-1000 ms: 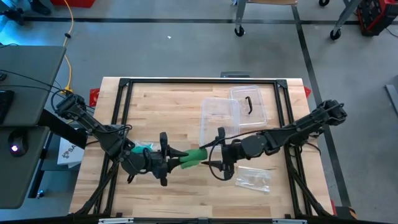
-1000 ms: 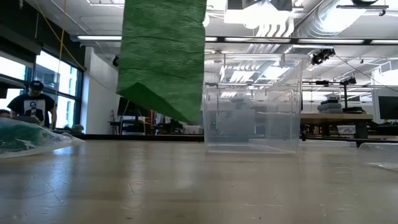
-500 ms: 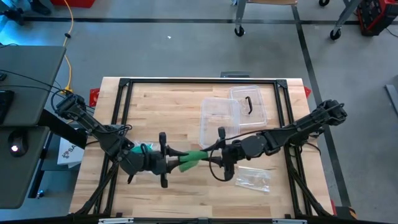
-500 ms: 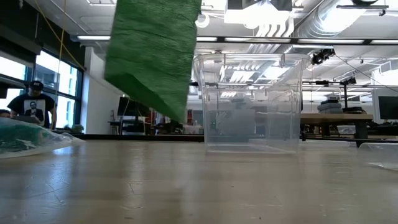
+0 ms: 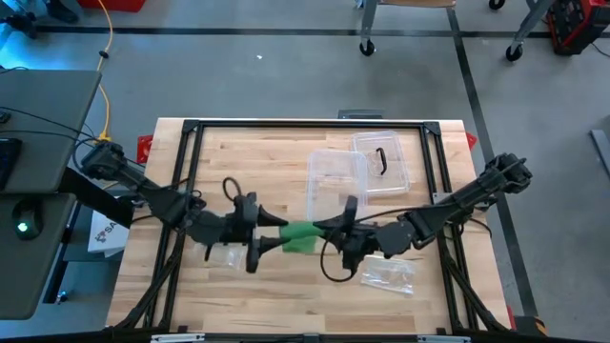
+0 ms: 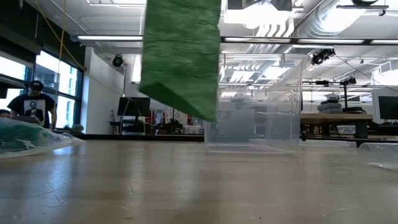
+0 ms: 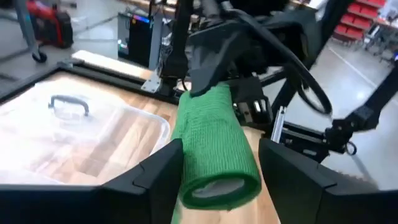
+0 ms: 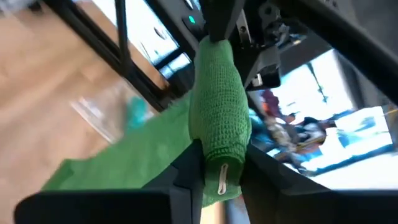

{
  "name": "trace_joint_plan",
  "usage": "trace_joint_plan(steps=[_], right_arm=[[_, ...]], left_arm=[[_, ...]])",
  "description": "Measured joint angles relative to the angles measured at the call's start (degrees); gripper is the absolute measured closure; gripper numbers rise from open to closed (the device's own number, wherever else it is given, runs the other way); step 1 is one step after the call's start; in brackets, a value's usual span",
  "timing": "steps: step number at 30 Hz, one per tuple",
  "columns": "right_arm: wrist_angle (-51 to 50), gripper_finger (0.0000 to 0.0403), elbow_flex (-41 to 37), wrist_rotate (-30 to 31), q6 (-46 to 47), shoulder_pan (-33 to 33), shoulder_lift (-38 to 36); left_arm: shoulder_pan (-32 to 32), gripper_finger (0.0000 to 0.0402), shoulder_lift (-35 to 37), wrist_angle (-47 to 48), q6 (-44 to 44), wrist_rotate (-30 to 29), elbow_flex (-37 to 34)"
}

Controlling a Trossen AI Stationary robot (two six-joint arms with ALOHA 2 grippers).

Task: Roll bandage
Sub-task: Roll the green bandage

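Green bandage (image 5: 298,237) held above the table, just in front of the clear box (image 5: 335,181).
Ribbed, partly rolled, loose tail hanging. Right gripper (image 5: 335,232) pinches it; left gripper (image 5: 270,235) fingers spread apart beside it.

We see a bright green bandage (image 5: 298,237), its surface a fine crinkled weave that shows as small ribs up close. Both arms and their grippers are black: the left gripper (image 5: 262,238) and the right gripper (image 5: 335,234). The table (image 5: 276,295) is pale blond wood made of narrow planks, framed by black rails. The container (image 5: 335,181) and its lid (image 5: 381,159) are clear, the lid with a dark handle. The floor (image 5: 286,76) is grey.
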State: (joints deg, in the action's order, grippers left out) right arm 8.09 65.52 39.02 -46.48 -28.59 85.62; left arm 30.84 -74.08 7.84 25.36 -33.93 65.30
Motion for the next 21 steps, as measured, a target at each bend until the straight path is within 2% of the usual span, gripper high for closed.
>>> trace_joint_plan(steps=[5,10,16,21], right_arm=[[-0.1,0.0322,0.0,4.8,-6.3,-1.6,0.0],[-0.1,0.0321,0.0,7.4,-9.1,-2.7,0.0],[-0.2,0.0321,0.0,7.5,-8.2,-2.7,0.0],[0.0,0.0320,0.0,7.4,-5.6,-2.8,0.0]], left_arm=[[-3.1,0.0193,-0.3,1.2,4.5,3.2,0.0],[-4.7,0.0194,-0.5,1.4,5.1,6.5,0.0],[-5.5,0.0194,-1.5,1.3,3.2,11.1,0.0],[-5.3,0.0203,-2.0,1.0,-0.3,11.5,0.0]])
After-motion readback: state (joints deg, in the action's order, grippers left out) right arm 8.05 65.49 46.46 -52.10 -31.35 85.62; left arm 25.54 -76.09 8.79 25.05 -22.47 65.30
